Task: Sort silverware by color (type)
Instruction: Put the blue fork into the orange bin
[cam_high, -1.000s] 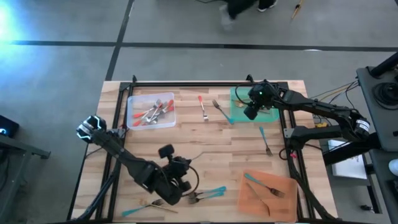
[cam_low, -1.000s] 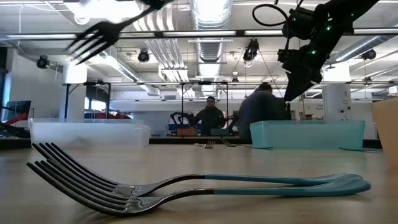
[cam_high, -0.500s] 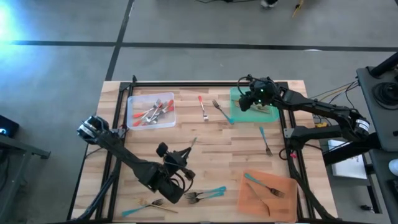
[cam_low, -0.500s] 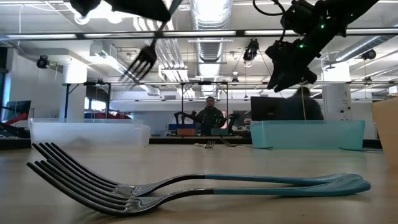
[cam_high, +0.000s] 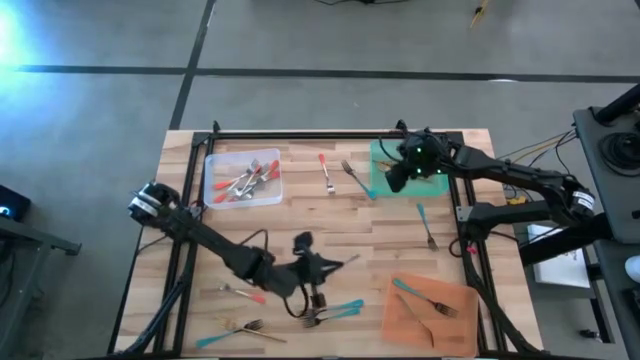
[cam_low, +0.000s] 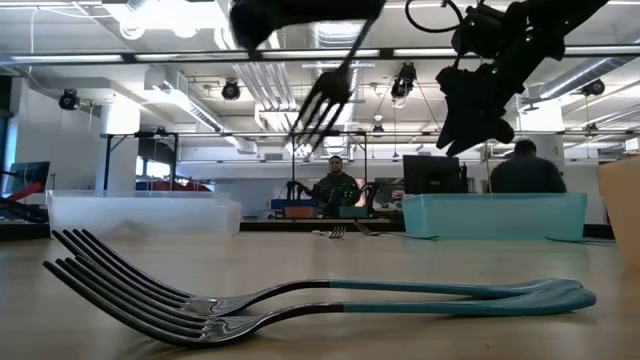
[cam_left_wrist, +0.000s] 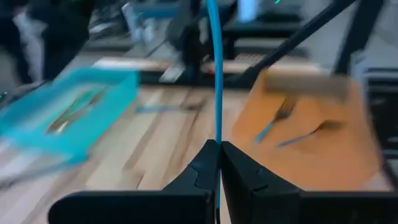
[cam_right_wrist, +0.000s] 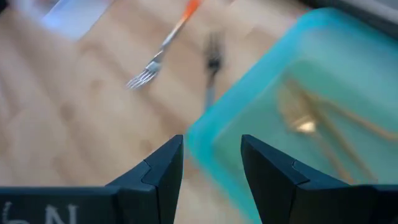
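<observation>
Two arms: left gripper (cam_left_wrist: 218, 163) at table centre, pinching a teal fork (cam_left_wrist: 216, 68).
Low view only: its tines (cam_low: 320, 105) hang high.
Right gripper (cam_right_wrist: 212, 167): spread over the green tray (cam_right_wrist: 323, 81), 1 o'clock.

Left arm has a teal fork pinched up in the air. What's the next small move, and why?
Probably swing the left gripper toward the orange tray and lower. Its fingers are shut on the teal-handled fork, and that flat tray already holds teal-handled forks. The right gripper is moving, open, over the green tray.
</observation>
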